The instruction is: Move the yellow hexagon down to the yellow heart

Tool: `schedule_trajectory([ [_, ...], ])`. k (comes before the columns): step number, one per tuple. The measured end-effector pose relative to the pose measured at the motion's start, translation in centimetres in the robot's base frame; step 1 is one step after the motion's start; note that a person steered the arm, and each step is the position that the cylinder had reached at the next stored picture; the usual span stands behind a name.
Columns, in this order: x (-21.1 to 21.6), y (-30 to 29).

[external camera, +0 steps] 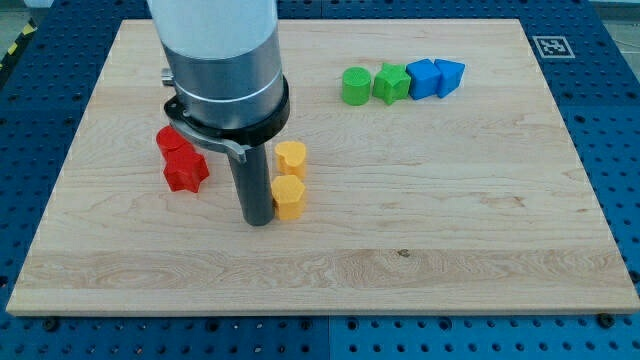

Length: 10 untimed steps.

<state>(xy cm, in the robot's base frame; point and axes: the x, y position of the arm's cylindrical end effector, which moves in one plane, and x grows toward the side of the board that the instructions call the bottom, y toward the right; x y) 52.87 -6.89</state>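
Note:
Two yellow blocks stand one above the other near the board's middle. The upper one (291, 157) looks like the yellow heart, the lower one (288, 197) like the yellow hexagon; their shapes are hard to tell apart. They touch or nearly touch. My tip (258, 221) rests on the board just left of the lower yellow block, close against its side. The arm's grey body hides the board above the tip.
A red cylinder (172, 140) and a red star (185, 170) sit left of my tip. At the view's top right stand a green cylinder (355, 86), a green star (391, 83) and two blue blocks (424, 78) (449, 76) in a row.

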Motion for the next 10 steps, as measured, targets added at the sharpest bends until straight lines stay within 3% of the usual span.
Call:
schedule_trajectory([
  [3,-0.1,1.8],
  [5,-4.1,-2.1],
  [10,-12.3,0.3],
])
